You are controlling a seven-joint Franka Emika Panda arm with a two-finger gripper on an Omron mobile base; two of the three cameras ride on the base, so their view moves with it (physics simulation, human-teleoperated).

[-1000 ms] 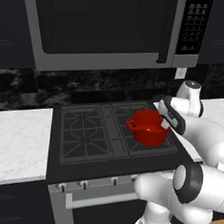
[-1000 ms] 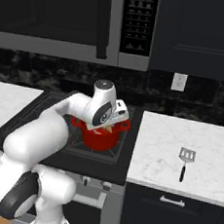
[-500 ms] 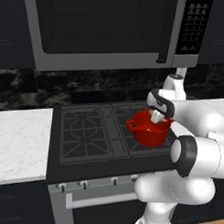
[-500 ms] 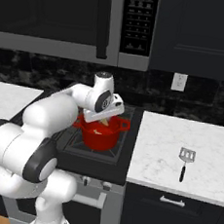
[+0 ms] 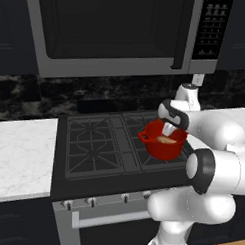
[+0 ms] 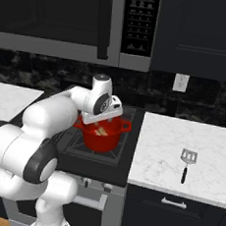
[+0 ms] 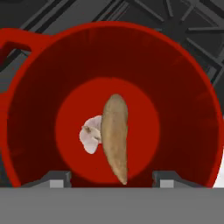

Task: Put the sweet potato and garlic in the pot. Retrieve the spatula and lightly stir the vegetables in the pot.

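The red pot [image 5: 164,142] sits on a right-hand burner of the black stove [image 5: 101,146], beneath the microwave [image 5: 117,32], with the robot's gripper [image 7: 109,180] poised directly above its open mouth. In the hand view, the two dark fingertips [image 7: 54,179] stand well apart at the bottom edge, spread wide and holding nothing, and the pot's glossy interior lies straight below them. On the pot's floor rest both vegetables: the long tan sweet potato [image 7: 115,136], lying lengthwise toward the gripper, and the small white garlic [image 7: 91,134], touching the sweet potato's side. One of the pot's loop handles [image 7: 13,41] shows at the upper left of that view, over the stove grate.

From the right base camera, the gripper [image 6: 107,122] hangs just over the pot [image 6: 102,133], the pale vegetables [image 6: 101,131] visible inside the rim. The spatula [image 6: 186,163] lies flat on the white marble counter [image 6: 179,156] to the right of the stove, well apart from both pot and gripper (its slotted head points toward the backsplash, its dark handle toward the counter's front edge). The left base camera shows the gripper [image 5: 169,130] at the pot's far rim.
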